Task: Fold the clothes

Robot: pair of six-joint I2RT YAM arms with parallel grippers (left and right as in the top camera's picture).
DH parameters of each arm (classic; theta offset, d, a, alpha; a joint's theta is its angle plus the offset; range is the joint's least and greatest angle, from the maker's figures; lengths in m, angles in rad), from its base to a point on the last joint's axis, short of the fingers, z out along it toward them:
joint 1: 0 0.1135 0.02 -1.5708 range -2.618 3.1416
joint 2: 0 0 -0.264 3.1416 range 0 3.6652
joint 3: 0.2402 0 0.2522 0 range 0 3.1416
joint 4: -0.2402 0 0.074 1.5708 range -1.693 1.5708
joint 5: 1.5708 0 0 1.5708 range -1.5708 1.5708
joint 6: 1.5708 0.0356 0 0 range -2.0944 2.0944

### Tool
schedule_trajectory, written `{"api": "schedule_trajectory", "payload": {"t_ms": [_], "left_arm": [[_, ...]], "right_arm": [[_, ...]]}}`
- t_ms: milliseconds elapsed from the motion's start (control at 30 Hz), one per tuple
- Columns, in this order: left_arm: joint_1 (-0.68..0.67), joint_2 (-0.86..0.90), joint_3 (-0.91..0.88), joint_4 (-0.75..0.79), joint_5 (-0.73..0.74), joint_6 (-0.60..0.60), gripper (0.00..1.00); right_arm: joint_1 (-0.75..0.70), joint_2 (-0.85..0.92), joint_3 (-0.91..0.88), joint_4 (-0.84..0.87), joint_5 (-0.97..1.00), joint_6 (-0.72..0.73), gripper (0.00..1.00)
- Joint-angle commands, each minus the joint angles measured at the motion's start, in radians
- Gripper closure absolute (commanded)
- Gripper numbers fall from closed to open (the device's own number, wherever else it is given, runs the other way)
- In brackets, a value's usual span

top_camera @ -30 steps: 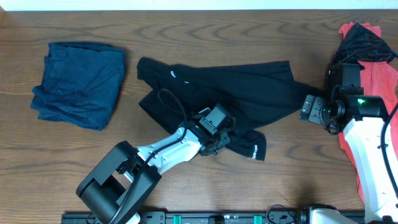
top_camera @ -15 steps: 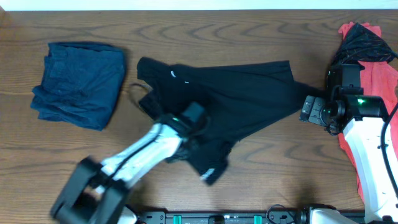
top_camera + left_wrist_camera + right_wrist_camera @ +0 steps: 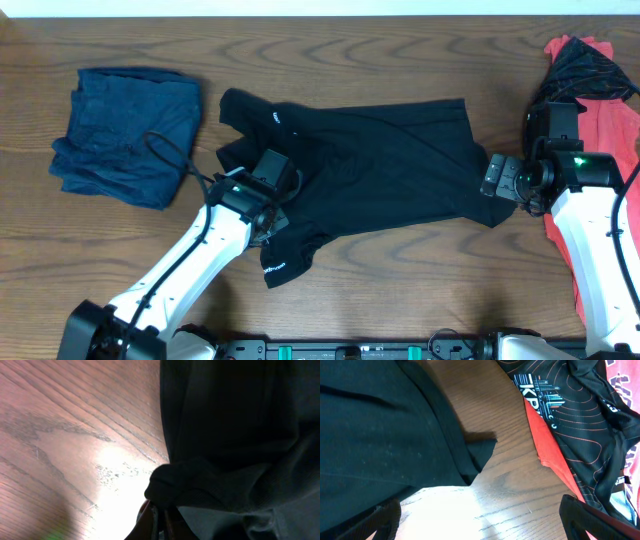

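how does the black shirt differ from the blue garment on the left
The black shirt lies spread out mid-table; the blue garment sits roughly folded into a compact pile. The black shirt covers more table than the blue garment. Both rest on the wooden table.

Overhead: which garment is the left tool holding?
The black shirt mid-table, its lower-left edge pinched in the left tool; navy garment and red pile lie aside.
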Motion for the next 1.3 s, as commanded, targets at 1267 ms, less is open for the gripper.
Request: {"api": "schedule_trajectory", "payload": {"t_ms": [1267], "left_arm": [[0.062,-0.120,-0.005,-0.056,-0.087,0.099,0.94]], "right_arm": [[0.003,0.314,-0.413,0.845,-0.245,-0.117,0.18]]}}
